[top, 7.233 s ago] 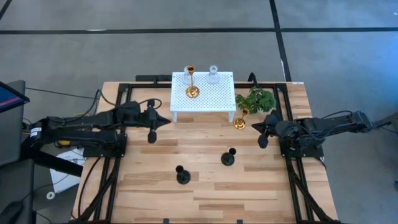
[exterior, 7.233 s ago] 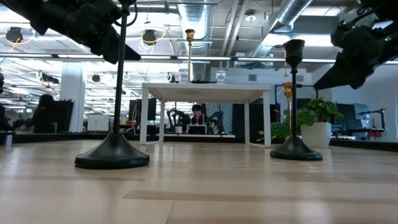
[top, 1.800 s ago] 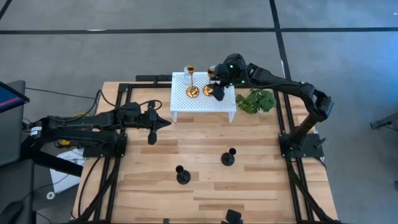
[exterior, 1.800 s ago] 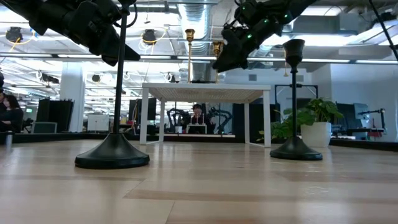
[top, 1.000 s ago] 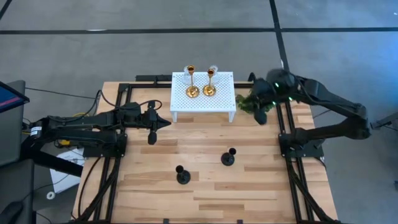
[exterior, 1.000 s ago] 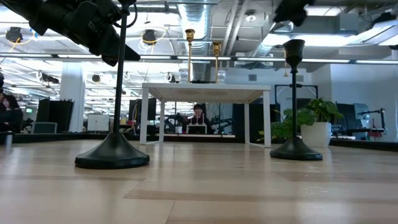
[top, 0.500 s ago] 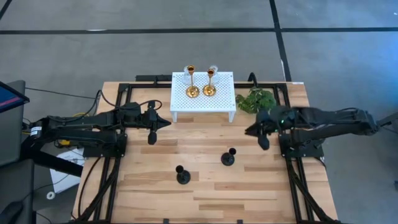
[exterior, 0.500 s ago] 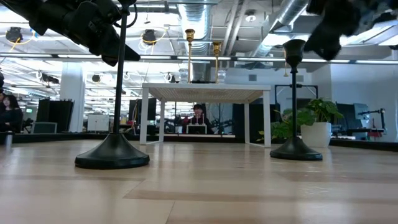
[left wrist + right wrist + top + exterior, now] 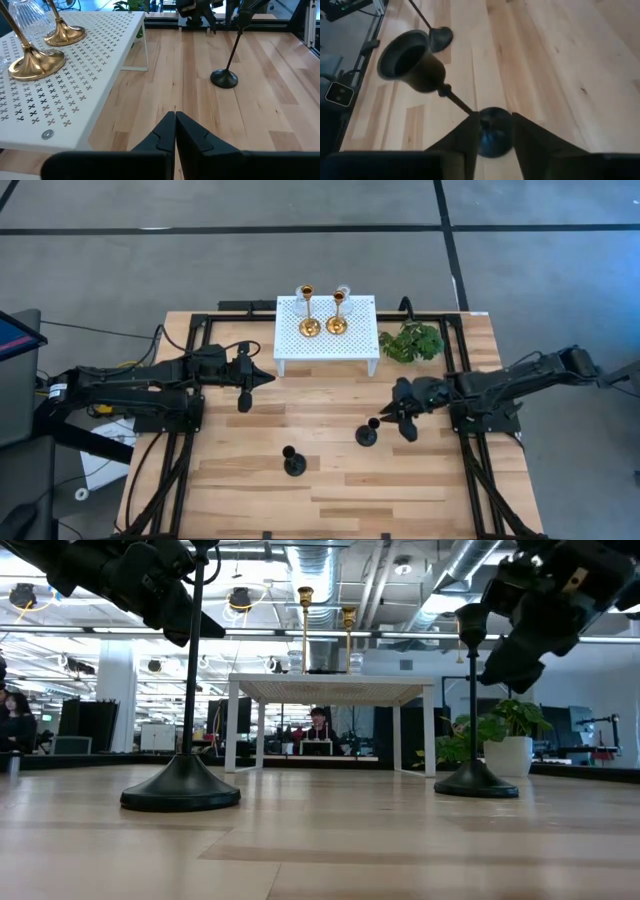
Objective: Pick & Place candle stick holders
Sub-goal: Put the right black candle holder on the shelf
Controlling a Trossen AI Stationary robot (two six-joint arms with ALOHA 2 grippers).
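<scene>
Two gold candle stick holders [image 9: 308, 325] [image 9: 337, 323] stand on their round bases on the white rack [image 9: 350, 345], with clear glass ones [image 9: 27, 15] beside them. Two black holders stand on the table on their bases, one to the right [image 9: 368, 432] and one nearer the front [image 9: 292, 462]. My right gripper [image 9: 385, 418] is open right beside the right black holder. In the right wrist view its fingers [image 9: 495, 117] are still short of the thin stem [image 9: 457, 102], below the cup [image 9: 412, 62], without touching. My left gripper [image 9: 265, 377] is shut and empty, left of the rack.
A green leafy plant [image 9: 410, 340] stands right of the rack at the back. Black frame rails [image 9: 190, 450] run along both sides of the wooden table. Bare wood lies between the rack and the black holders.
My right gripper has come from beside the plant toward the table's near edge and left, and down, up to the right black holder. The black holders have not moved.
</scene>
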